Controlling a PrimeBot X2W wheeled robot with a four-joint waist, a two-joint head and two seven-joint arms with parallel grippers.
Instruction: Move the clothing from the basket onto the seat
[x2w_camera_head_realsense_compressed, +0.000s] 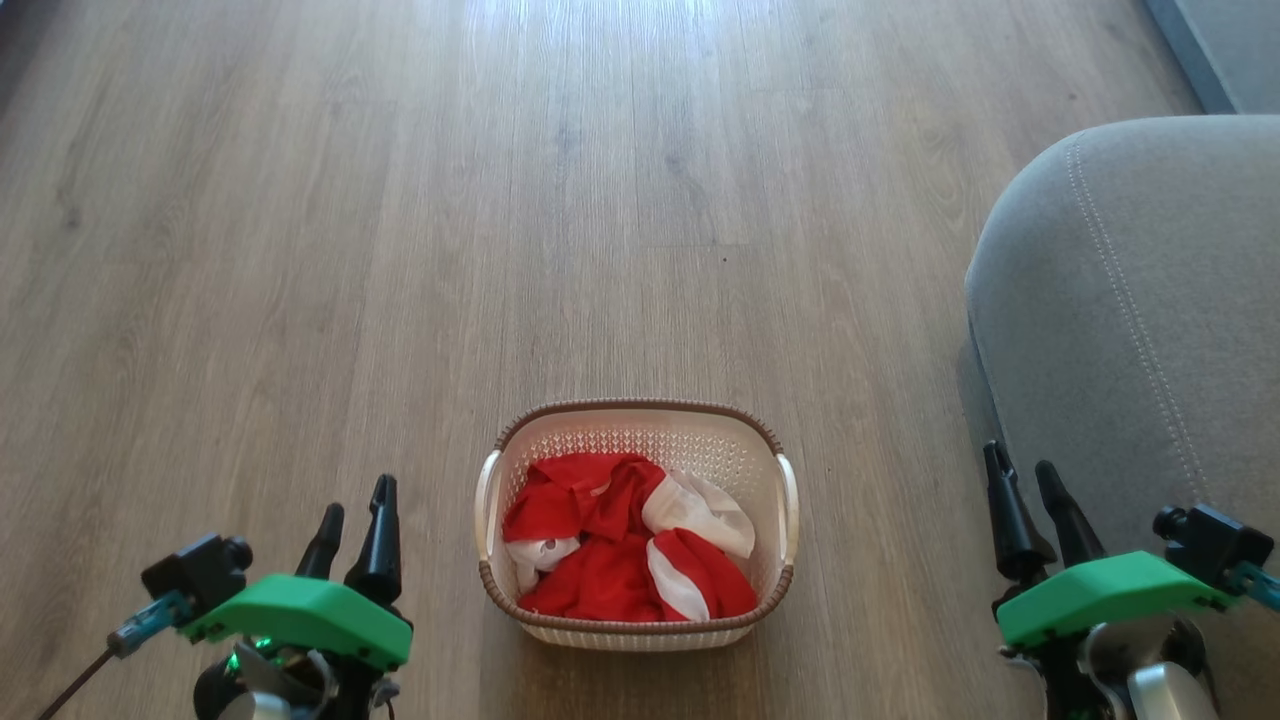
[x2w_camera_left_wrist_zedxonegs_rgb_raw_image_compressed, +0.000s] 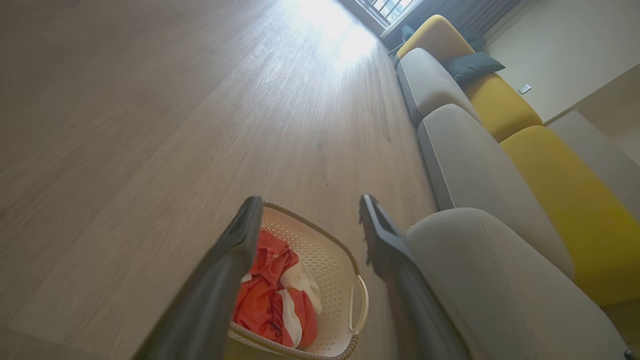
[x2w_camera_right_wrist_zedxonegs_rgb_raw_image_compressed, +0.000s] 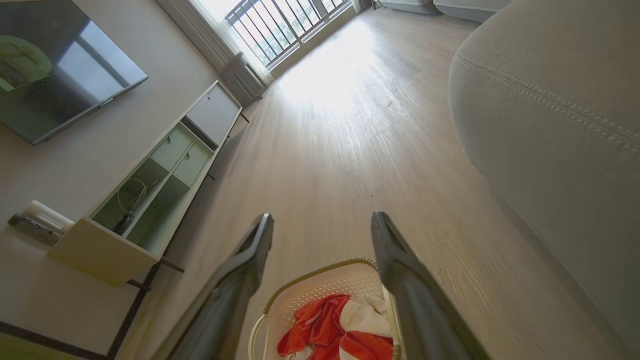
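Clothing heaped in the basket, grippers kept clear of it.
The clothing (x2w_camera_head_realsense_compressed: 625, 545) is piled inside the basket (x2w_camera_head_realsense_compressed: 640, 405) on the floor (x2w_camera_head_realsense_compressed: 400, 250), with the seat (x2w_camera_head_realsense_compressed: 1130, 300) nearby at the right. The left gripper (x2w_camera_head_realsense_compressed: 358, 498) and right gripper (x2w_camera_head_realsense_compressed: 1018, 460) are held at either side, jaws parted and empty.

The pale wood-plank floor (x2w_camera_head_realsense_compressed: 300, 250) carries the cream basket (x2w_camera_head_realsense_compressed: 720, 445), upright, near and in the middle. To its right, apart from it, stands the grey seat (x2w_camera_head_realsense_compressed: 1130, 300). A low white cabinet (x2w_camera_right_wrist_zedxonegs_rgb_raw_image_compressed: 165, 190) stands at the left, along the wall.
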